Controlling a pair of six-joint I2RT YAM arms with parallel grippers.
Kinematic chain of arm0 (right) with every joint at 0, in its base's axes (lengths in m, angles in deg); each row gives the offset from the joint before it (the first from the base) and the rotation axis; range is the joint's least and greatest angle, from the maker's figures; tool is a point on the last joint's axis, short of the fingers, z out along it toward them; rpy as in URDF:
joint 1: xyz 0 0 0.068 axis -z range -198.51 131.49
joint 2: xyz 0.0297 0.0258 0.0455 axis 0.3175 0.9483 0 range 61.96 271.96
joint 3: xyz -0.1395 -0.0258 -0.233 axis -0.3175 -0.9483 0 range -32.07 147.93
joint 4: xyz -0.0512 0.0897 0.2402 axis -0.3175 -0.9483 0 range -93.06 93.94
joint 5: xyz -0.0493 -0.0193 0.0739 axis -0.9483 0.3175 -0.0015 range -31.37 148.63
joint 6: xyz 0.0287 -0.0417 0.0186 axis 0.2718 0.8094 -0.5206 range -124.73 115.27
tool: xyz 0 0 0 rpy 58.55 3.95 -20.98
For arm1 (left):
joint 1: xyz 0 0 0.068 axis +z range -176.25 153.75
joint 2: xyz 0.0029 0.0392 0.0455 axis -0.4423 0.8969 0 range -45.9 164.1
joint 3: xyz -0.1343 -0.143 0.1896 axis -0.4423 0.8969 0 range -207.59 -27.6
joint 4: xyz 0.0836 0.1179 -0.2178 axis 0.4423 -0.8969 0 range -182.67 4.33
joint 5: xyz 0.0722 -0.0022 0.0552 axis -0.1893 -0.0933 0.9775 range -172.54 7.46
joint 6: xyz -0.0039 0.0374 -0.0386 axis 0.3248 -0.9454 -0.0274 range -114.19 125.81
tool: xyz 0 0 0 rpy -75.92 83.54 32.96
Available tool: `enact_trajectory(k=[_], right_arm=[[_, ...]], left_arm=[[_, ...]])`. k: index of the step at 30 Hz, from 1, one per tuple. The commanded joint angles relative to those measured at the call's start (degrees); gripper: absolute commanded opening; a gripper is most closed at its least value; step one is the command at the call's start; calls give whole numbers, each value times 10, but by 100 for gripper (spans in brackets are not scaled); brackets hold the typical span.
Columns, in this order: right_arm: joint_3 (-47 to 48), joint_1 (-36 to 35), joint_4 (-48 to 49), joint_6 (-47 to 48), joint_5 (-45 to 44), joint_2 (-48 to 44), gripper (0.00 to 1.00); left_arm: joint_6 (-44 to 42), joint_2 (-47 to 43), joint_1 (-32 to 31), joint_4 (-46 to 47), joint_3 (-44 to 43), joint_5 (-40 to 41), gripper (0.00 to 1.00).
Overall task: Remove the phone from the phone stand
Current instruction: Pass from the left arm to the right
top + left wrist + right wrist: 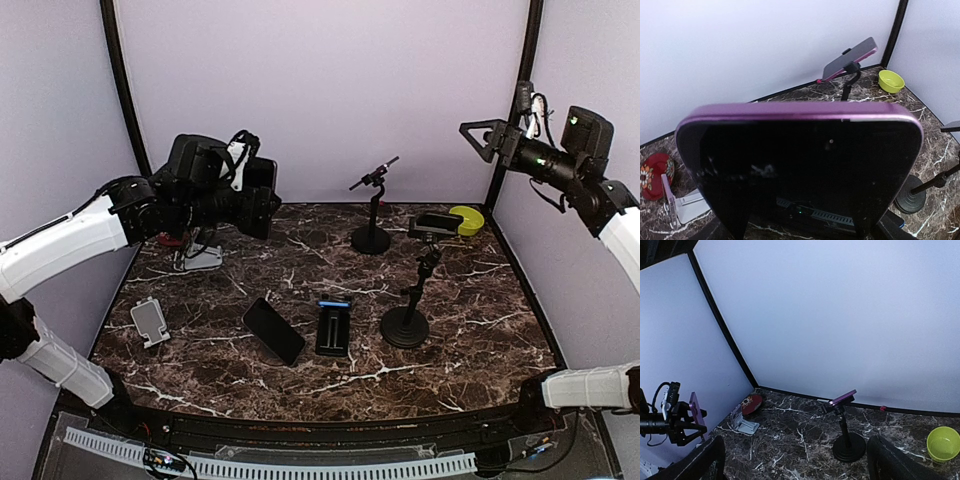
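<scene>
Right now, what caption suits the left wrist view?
Close-up: the purple phone, held clear of the white stand.

Pale lilac walls [320,90], black corner posts [125,100], dark marble tabletop [480,300]

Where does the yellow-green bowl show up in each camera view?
Top external: yellow-green bowl at the far right, near the back corner.
Left wrist: upper right of the picture.
Right wrist: bottom right, near the frame edge.
Shared landmark: the tilted phone on the black stand, left of the bowl in every view.
</scene>
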Motion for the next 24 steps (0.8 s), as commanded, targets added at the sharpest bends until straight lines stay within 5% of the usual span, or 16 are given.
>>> enact_trajectory(k=[1,24], right_arm=[[46,-35,-46,22,30,2,99],[161,-330,-93,-11,-123,155,79]], left_arm=[[-69,7,-24,43,-40,-3,50],[-138,84,-125,102,-108,48,50]])
